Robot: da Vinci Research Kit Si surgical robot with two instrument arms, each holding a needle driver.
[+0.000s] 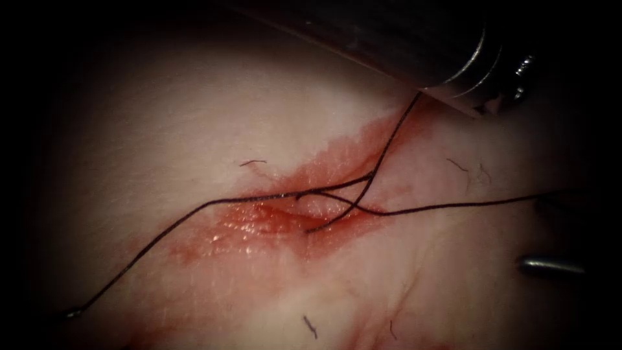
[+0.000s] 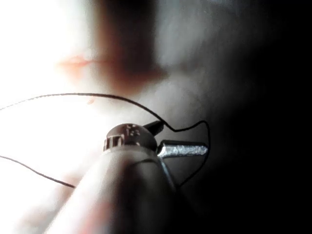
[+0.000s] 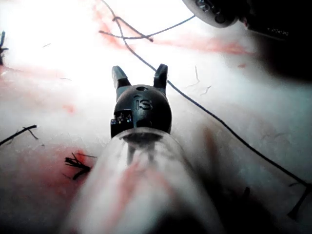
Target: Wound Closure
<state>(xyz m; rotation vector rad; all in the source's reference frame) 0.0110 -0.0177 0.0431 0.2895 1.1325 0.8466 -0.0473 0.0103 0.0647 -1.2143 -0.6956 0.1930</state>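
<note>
Pale tissue [image 1: 194,116] is the ground of the endoscope view, with the cut [image 1: 272,214] running across its middle in a patch of red fluid [image 1: 337,155]. The thread [image 1: 162,227] is knotted over the cut's right end. One strand trails away to the near left. One runs off to the right. A third climbs fairly straight to the end of the left tool's shaft [image 1: 453,71] at the far right, which suggests that strand is being kept under light tension. One finger of the right tool [image 1: 551,264] lies at the near right, well apart from the cut and below the rightward strand. A cut end of thread [image 1: 310,326] lies on the near tissue.

From the left wrist, the left tool [image 2: 185,136] has the thread [image 2: 97,95] meeting its darker finger, then curling loosely past the bright one. Whether it grips that strand or the strand merely rests against it, I cannot tell.

From the right wrist, the right tool [image 3: 140,73] has its fingers [image 3: 161,75] spread and holding nothing. It probably stands clear so the strands stay undisturbed. The thread [image 3: 219,122] passes just beside one finger, not between the two, and the knot [image 3: 117,19] lies well beyond them. A tuft of cut ends [image 3: 75,163] lies on the tissue beside the shaft.
</note>
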